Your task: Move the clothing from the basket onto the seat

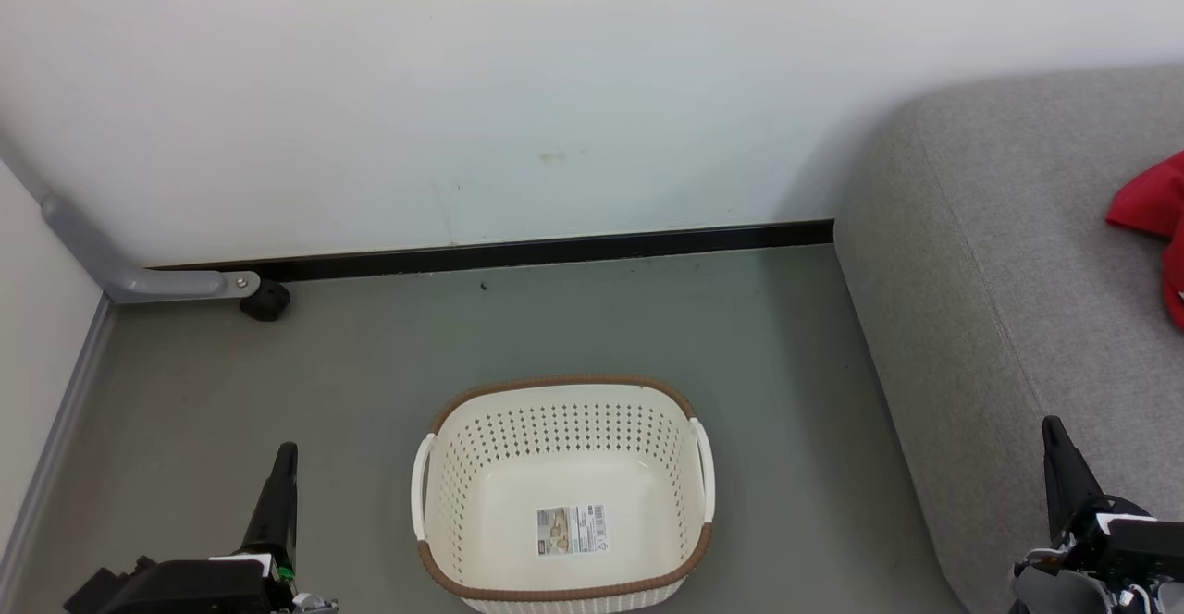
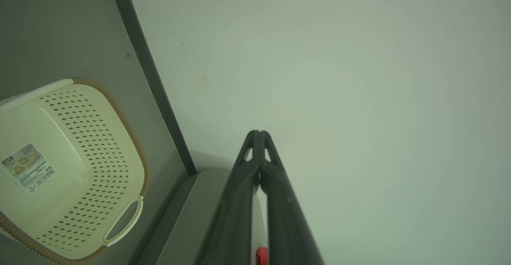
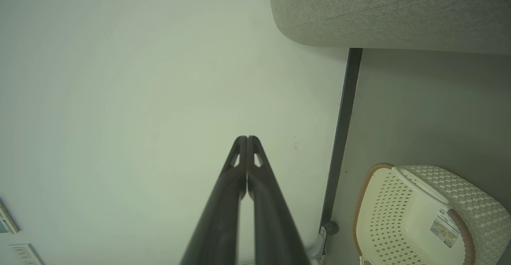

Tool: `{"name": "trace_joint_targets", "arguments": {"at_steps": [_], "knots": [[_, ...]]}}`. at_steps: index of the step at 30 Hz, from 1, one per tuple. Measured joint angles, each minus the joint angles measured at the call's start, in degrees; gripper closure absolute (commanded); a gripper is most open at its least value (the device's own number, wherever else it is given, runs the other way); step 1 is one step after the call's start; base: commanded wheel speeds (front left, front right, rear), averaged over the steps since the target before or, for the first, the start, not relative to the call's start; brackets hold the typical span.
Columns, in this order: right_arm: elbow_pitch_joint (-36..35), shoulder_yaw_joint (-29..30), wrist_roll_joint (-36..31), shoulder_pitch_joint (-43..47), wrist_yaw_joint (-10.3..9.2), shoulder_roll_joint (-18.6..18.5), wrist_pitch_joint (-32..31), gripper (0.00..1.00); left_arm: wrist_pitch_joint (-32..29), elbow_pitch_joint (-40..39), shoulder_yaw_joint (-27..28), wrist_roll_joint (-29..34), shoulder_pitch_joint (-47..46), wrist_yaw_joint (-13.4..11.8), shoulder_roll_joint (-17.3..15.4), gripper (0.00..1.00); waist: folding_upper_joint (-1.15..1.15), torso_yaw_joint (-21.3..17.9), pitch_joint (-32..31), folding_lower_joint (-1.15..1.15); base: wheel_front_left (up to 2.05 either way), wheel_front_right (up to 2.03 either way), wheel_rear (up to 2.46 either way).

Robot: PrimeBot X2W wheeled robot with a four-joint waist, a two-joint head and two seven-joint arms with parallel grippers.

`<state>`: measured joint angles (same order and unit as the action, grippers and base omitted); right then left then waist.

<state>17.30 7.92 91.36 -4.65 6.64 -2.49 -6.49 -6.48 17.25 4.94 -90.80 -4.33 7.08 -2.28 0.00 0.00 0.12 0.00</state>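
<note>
The cream perforated basket [image 1: 564,489] sits on the grey floor at bottom centre, holding nothing but the paper label [image 1: 572,530] on its bottom. Red clothing [image 1: 1156,216] lies on the grey seat [image 1: 1008,281] at the right edge, partly cut off. My left gripper [image 1: 285,452] is shut at the lower left, apart from the basket. My right gripper [image 1: 1053,429] is shut at the lower right, over the seat's front edge. In the wrist views both grippers [image 2: 258,132] [image 3: 246,138] have their fingers pressed together with nothing between them, and the basket [image 2: 68,169] [image 3: 423,213] shows to one side.
A white wall with a black baseboard [image 1: 518,251] runs behind the basket. A grey stand leg with a black caster wheel sits at the left corner. Bare floor surrounds the basket [image 1: 277,383].
</note>
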Motion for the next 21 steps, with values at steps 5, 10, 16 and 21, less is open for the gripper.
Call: {"name": "trace_joint_targets", "arguments": {"at_steps": [5, 10, 16, 21], "knots": [[0.00, 0.00, 0.00, 0.00, 0.00, 0.00, 0.00, 1.00, 0.00, 0.00, 0.00, 0.00, 0.00, 0.00, 0.00, 1.00, 0.00, 0.00, 0.00, 0.00, 0.00, 0.00, 0.00], [0.00, 0.00, 0.00, 0.00, 0.00, 0.00, 0.00, 1.00, 0.00, 0.00, 0.00, 0.00, 0.00, 0.00, 0.00, 1.00, 0.00, 0.00, 0.00, 0.00, 0.00, 0.00, 0.00], [-0.01, 0.00, 0.07, 0.00, 0.00, 0.00, 0.00, 1.00, 0.00, 0.00, 0.00, 0.00, 0.00, 0.00, 0.01, 1.00, 0.00, 0.00, 0.00, 0.00, 0.00, 0.00, 0.00], [-0.01, 0.00, 0.07, 0.00, 0.00, 0.00, 0.00, 1.00, 0.00, 0.00, 0.00, 0.00, 0.00, 0.00, 0.01, 1.00, 0.00, 0.00, 0.00, 0.00, 0.00, 0.00, 0.00]]}}
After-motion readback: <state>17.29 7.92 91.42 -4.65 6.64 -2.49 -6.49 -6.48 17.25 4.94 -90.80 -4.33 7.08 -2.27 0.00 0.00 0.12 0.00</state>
